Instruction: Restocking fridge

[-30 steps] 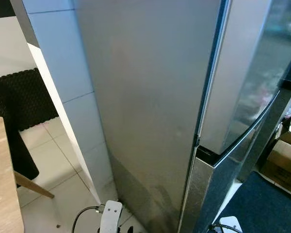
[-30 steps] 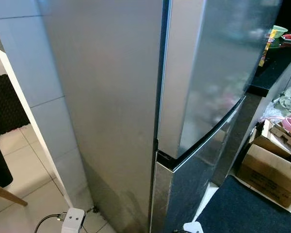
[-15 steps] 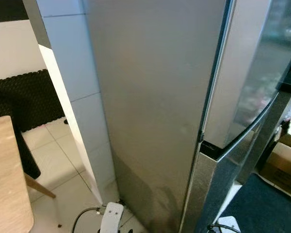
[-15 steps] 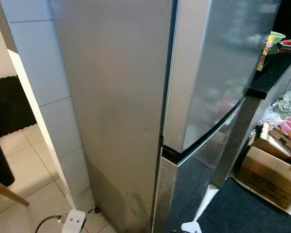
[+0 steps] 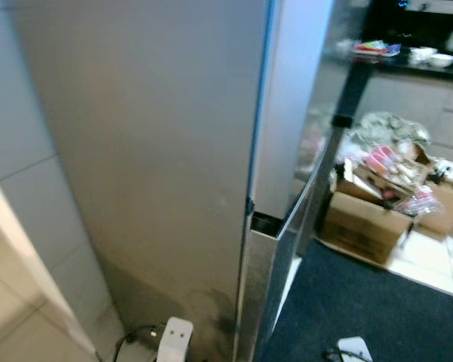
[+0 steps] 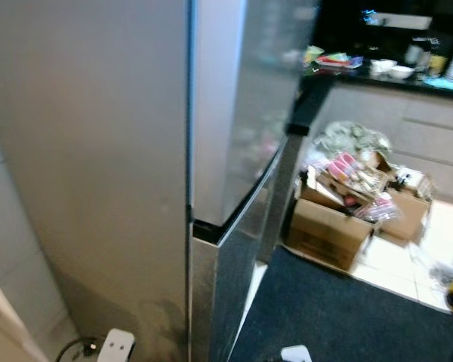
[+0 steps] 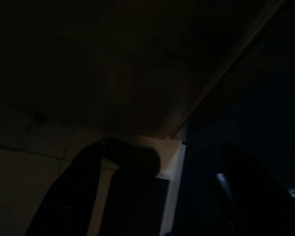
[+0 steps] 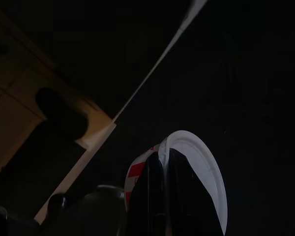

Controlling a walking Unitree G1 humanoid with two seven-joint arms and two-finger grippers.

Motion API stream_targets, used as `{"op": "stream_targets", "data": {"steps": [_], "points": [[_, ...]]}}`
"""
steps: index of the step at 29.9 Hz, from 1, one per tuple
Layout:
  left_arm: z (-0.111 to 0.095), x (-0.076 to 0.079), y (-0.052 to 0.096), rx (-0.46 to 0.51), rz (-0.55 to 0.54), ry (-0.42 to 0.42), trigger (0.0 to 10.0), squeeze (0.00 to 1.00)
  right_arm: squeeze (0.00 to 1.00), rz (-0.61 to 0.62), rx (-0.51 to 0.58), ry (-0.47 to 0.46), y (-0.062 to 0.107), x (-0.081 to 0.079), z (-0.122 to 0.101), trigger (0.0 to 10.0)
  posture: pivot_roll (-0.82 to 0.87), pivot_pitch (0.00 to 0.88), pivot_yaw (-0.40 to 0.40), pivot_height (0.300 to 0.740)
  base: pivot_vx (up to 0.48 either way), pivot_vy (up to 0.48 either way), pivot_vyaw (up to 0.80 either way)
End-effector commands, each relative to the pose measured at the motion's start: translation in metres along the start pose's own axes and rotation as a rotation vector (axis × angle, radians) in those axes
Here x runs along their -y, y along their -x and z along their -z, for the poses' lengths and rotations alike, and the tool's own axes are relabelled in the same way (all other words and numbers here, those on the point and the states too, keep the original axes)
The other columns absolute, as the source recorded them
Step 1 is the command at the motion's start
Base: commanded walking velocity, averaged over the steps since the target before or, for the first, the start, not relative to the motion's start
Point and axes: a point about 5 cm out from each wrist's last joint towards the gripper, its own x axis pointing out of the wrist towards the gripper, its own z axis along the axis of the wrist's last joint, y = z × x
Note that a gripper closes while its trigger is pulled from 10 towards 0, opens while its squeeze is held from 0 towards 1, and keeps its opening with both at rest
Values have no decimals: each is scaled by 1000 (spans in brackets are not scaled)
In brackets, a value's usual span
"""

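A tall silver fridge point(image 5: 151, 151) stands close in front of me, seen from its side, with the upper door point(image 5: 291, 113) and lower door point(image 5: 275, 264) both closed. In the dark right wrist view my right gripper point(image 8: 162, 162) is shut on a white round-rimmed container with red marks point(image 8: 201, 167), low over a dark mat. In the very dark left wrist view my left gripper point(image 7: 172, 162) hangs low by the fridge's foot. Its two fingers point(image 7: 83, 187) are apart with nothing between them.
A dark blue mat point(image 5: 362, 302) covers the floor before the fridge doors. Cardboard boxes point(image 5: 359, 222) full of clutter stand beyond it. A dark counter point(image 5: 415, 64) with bowls runs along the back right. A white tiled wall point(image 5: 23, 188) flanks the fridge's left.
The camera has swung to the right: the wooden table and black mat on the left have left the picture, and the boxes, counter and more of the blue mat have come in.
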Motion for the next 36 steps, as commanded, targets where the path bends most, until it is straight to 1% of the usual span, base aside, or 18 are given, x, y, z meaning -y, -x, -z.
{"op": "stream_targets", "data": {"steps": [1,4,23,25,27,36], "points": [[8,-1,3,-19,6,16,10000,0,0,-1,1,-10,0,0,0,10000,-46,94,11,740,0,0,0],[8,-1,3,-20,11,13,10000,0,0,1,1,-10,0,0,0,10000,-48,90,13,740,0,-109,0],[7,2,3,-17,23,28,10000,0,0,4,3,5,0,2,-2,10000,-53,73,10,740,0,-475,0],[8,2,3,-20,10,57,10000,0,0,3,2,7,0,2,-2,10000,-55,68,10,740,0,0,0],[7,1,3,-17,3,66,10000,0,0,3,2,8,0,2,-2,10000,-55,68,10,740,0,0,0],[8,-2,3,-21,-2,70,10000,0,0,0,2,12,0,2,-2,10000,-53,72,9,740,0,0,0]]}}
